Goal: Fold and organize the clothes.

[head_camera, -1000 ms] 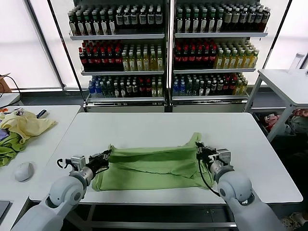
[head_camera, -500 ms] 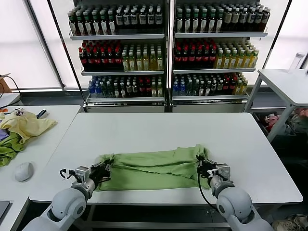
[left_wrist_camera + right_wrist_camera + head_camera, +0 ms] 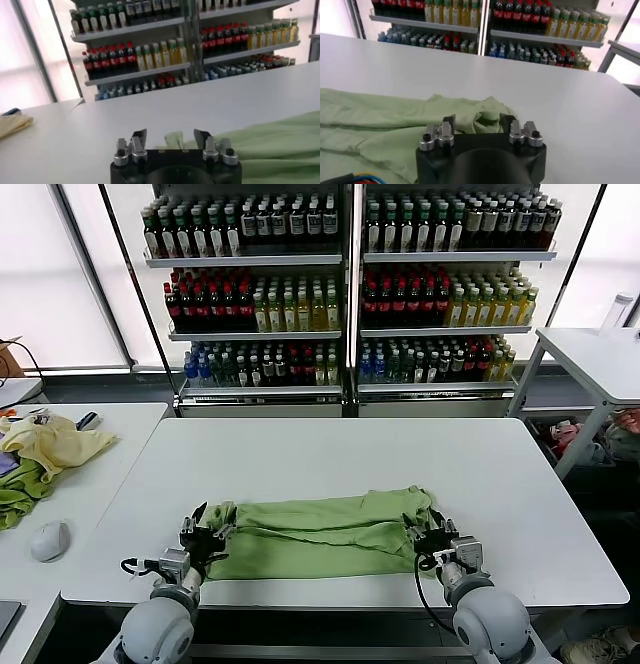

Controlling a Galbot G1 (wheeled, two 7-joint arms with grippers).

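Note:
The sage-green shirt (image 3: 320,534) lies on the white table (image 3: 330,449) near its front edge, folded into a long band running left to right. My left gripper (image 3: 205,529) is at the band's left end, low over the table, with its jaws open. In the left wrist view a corner of the shirt (image 3: 175,140) lies between the spread fingers (image 3: 139,138) of the left gripper (image 3: 171,139). My right gripper (image 3: 425,534) is at the band's right end, open. In the right wrist view a bunched fold of the shirt (image 3: 480,117) lies between the jaws of the right gripper (image 3: 478,121). The collar, buttons and print are hidden.
A pale yellow garment (image 3: 55,442), a lime-green cloth (image 3: 18,494) and a mouse (image 3: 50,539) lie on the side table at left. Shelves of bottles (image 3: 340,284) stand behind the table. Another white table (image 3: 600,359) stands at the right.
Both grippers have drawn back toward the front edge, laying the lifted edge of the shirt over itself. Their jaws have opened and the cloth lies flat.

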